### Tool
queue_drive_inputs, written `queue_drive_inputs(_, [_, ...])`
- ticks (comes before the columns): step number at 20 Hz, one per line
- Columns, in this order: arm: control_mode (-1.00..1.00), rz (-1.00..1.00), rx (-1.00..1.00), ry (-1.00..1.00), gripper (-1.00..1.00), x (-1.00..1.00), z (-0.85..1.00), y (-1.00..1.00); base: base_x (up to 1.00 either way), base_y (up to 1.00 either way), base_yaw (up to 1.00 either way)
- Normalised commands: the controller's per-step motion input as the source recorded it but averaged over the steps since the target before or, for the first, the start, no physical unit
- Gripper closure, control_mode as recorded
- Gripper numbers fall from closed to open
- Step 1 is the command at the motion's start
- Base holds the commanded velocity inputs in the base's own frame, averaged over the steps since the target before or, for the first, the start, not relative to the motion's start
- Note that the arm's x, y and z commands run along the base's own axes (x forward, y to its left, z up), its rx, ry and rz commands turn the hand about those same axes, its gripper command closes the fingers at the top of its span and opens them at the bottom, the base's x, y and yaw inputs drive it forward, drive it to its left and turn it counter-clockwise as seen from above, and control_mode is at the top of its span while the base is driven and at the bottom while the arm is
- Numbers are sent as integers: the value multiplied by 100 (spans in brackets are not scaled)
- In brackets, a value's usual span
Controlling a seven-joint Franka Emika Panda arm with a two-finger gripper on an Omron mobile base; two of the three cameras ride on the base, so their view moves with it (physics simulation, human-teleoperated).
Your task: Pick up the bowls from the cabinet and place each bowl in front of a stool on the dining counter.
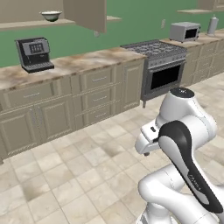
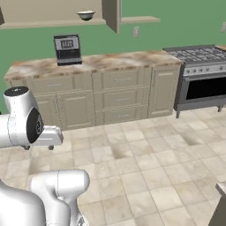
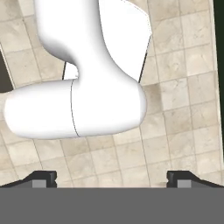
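Kitchen floor tiles lie under my arm, well away from the cabinet point(image 1: 83, 15). One bowl point(image 1: 51, 15) sits on its shelf, near the open side, still out of reach. My hand point(image 3: 111, 178) is open and empty, folded down while I drive closer.

The cabinet point(image 1: 85, 15) is running past the top edge in both base views. Its door is hiding the shelf behind it. The stove point(image 2: 201, 75) is getting cropped at the right edge.
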Motion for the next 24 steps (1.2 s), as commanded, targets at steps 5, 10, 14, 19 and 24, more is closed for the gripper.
queue_drive_inputs(5, [100, 0, 0, 0, -100, 0, 0, 0, 100, 21, -7])
queue_drive_inputs(10, [100, 0, 0, 0, -100, 0, 0, 0, 100, 7, -4])
queue_drive_inputs(14, [100, 0, 0, 0, -100, 0, 0, 0, 100, 0, 3])
queue_drive_inputs(19, [100, 0, 0, 0, -100, 0, 0, 0, 100, 0, 13])
queue_drive_inputs(24, [100, 0, 0, 0, -100, 0, 0, 0, 100, -7, 23])
